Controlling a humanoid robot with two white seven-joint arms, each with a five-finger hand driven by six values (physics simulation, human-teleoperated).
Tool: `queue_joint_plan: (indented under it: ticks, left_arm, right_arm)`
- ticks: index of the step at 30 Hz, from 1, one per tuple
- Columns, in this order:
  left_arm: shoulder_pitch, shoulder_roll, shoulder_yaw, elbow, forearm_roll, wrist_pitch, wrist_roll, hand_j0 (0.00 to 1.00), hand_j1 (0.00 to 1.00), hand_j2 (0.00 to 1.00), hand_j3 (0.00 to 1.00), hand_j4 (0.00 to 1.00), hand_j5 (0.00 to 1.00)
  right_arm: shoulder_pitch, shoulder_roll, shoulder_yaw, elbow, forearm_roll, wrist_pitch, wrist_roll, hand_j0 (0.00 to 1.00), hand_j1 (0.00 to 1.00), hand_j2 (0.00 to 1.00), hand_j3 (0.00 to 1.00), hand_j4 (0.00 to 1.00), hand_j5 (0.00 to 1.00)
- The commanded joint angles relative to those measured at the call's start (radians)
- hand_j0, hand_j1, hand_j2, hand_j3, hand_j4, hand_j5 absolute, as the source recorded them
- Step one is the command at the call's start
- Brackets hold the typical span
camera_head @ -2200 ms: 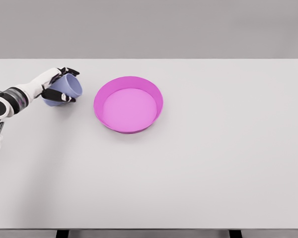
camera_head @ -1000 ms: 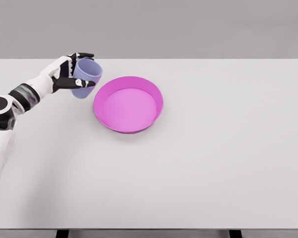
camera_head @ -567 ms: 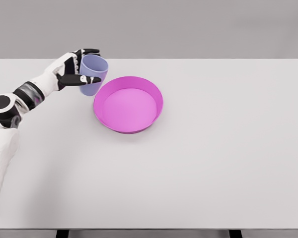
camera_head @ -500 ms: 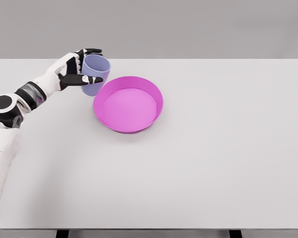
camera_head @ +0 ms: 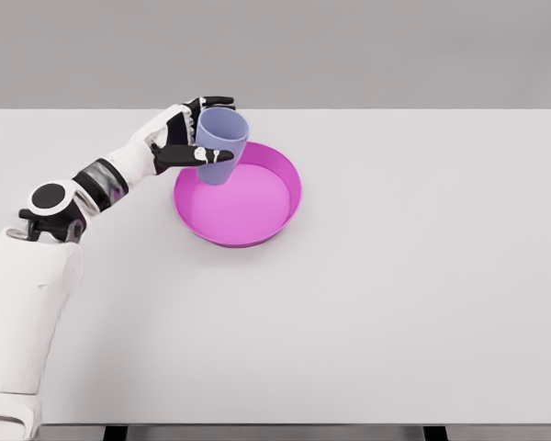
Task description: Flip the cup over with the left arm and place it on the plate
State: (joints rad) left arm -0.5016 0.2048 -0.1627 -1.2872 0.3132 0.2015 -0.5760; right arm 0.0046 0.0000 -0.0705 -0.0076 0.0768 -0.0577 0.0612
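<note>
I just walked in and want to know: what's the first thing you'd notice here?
The bright pink plate left of the table's middle. Above its back-left rim, the left hand holds a pale blue cup upright, mouth up.

— What can't you make out?
— My left robot hand covers the lavender cup's near side, and the cup hides part of the pink plate's rim.
— And the desk?
— Cut off at the left and right edges.
</note>
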Motion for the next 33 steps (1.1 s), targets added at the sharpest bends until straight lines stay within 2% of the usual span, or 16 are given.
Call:
queue_joint_plan:
  ticks: [1, 9, 22, 24, 26, 33]
  left_arm:
    - [0.000, -0.031, 0.003, 0.000, 0.007, 0.003, -0.007, 0.79, 0.79, 0.79, 0.79, 0.79, 0.79]
    - [0.000, -0.088, 0.003, 0.089, 0.003, 0.009, -0.004, 0.79, 0.79, 0.79, 0.79, 0.79, 0.79]
    - [0.000, -0.100, 0.005, 0.118, -0.003, 0.006, -0.001, 0.80, 0.80, 0.80, 0.80, 0.80, 0.80]
    - [0.000, -0.102, 0.003, 0.120, -0.003, 0.004, 0.002, 0.95, 0.95, 0.95, 0.95, 0.95, 0.95]
    - [0.000, -0.104, 0.003, 0.118, -0.005, 0.001, 0.004, 1.00, 1.00, 1.00, 1.00, 1.00, 1.00]
    - [0.002, -0.110, 0.005, 0.115, -0.005, 0.001, 0.004, 1.00, 1.00, 1.00, 1.00, 1.00, 1.00]
  right_arm:
    - [0.000, 0.000, 0.000, 0.000, 0.000, 0.001, 0.000, 1.00, 1.00, 1.00, 1.00, 1.00, 1.00]
    - [0.000, 0.000, 0.000, 0.000, 0.000, -0.001, 0.000, 1.00, 1.00, 1.00, 1.00, 1.00, 1.00]
    - [0.000, 0.000, 0.000, 0.000, 0.000, 0.001, 0.000, 1.00, 1.00, 1.00, 1.00, 1.00, 1.00]
    - [0.000, 0.000, 0.000, 0.000, 0.000, 0.001, 0.000, 1.00, 1.00, 1.00, 1.00, 1.00, 1.00]
    - [0.000, 0.000, 0.000, 0.000, 0.000, 0.001, 0.000, 1.00, 1.00, 1.00, 1.00, 1.00, 1.00]
    - [0.000, 0.000, 0.000, 0.000, 0.000, 0.001, 0.000, 1.00, 1.00, 1.00, 1.00, 1.00, 1.00]
